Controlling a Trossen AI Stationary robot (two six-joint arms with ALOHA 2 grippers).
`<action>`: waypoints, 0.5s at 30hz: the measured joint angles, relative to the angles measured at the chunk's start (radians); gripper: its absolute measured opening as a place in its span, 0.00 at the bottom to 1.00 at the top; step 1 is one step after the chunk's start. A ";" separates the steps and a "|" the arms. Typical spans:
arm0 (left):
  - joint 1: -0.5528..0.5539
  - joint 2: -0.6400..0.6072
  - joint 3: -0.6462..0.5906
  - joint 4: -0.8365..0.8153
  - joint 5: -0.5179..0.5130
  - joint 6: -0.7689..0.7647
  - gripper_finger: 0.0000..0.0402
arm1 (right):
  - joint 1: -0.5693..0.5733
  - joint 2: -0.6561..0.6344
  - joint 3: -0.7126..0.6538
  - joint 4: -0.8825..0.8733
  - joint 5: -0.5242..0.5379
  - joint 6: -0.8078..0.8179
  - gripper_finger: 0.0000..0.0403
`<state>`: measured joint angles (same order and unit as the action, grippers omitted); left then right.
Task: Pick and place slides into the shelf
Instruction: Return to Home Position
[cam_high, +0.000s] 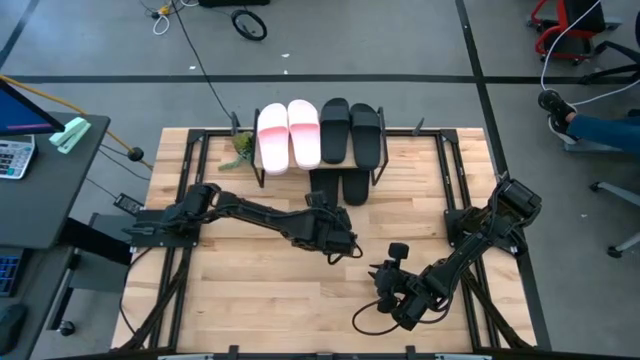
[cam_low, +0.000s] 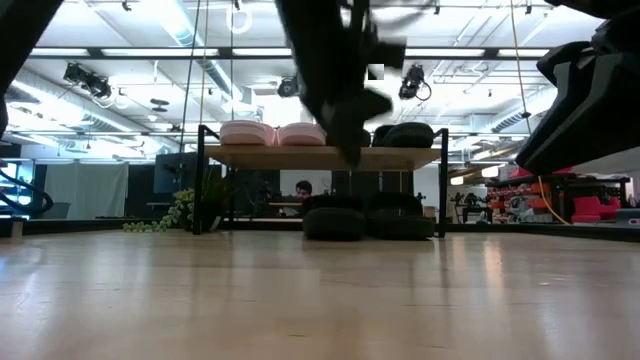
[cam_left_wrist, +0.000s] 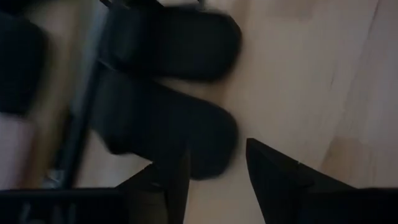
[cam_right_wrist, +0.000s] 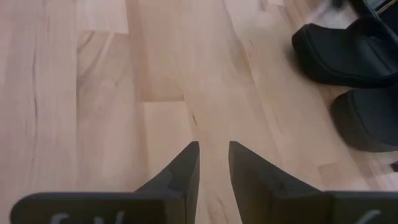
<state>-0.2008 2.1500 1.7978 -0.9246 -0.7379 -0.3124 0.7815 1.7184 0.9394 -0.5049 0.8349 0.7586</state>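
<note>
The shelf (cam_high: 315, 150) (cam_low: 325, 156) stands at the table's far edge. Two pale pink slides (cam_high: 288, 133) (cam_low: 262, 132) and two black slides (cam_high: 352, 130) (cam_low: 404, 133) lie on its plank top. Two more black slides (cam_high: 341, 186) (cam_low: 365, 221) (cam_left_wrist: 168, 118) rest on the tabletop under it, their ends sticking out toward the near side. My left gripper (cam_high: 345, 245) (cam_left_wrist: 217, 152) hangs open just near of these lower slides and holds nothing. My right gripper (cam_high: 385, 282) (cam_right_wrist: 214, 149) hovers over bare wood further near and right, with its fingers a narrow gap apart.
A small green plant (cam_high: 238, 150) (cam_low: 180, 210) stands beside the shelf's left leg. A loose black cable (cam_high: 362, 322) loops on the table by the right arm. Bare wooden tabletop (cam_high: 250, 280) lies near and left of the grippers. A person's shoe (cam_high: 560, 118) shows beyond the table's right side.
</note>
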 joint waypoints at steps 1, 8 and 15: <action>-0.008 -0.013 0.008 -0.004 -0.028 0.008 0.40 | -0.002 0.000 0.000 -0.003 0.002 0.000 0.23; -0.047 -0.126 0.024 -0.185 -0.105 -0.075 0.36 | -0.014 -0.064 0.000 -0.010 -0.009 0.022 0.23; -0.090 -0.279 0.023 -0.570 -0.222 -0.375 0.33 | 0.030 -0.353 0.002 -0.053 -0.022 -0.046 0.23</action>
<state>-0.2907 1.8714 1.8205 -1.4944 -0.9595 -0.6878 0.8119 1.3649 0.9413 -0.5574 0.8125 0.7125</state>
